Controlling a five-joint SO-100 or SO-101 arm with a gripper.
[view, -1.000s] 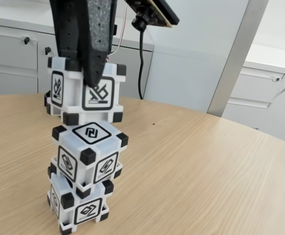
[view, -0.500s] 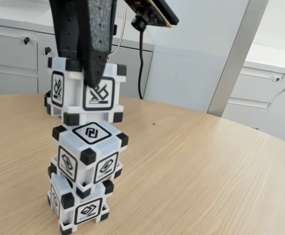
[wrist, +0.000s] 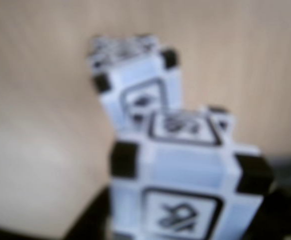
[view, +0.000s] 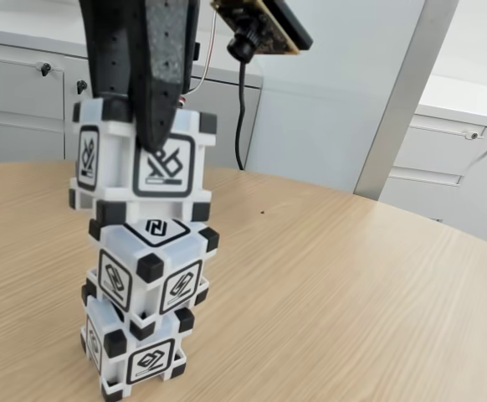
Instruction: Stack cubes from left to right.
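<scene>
Gripper (view: 156,138): clamped on top cube (view: 147,163), at surface's (view: 352,276) near-left edge. Two-cube stack (view: 147,293) just beneath. Step: placing the third cube. Next: square it up, lower, let go.

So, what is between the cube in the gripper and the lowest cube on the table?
In the fixed view the middle cube sits on the bottom cube, under the held cube in the gripper.
</scene>
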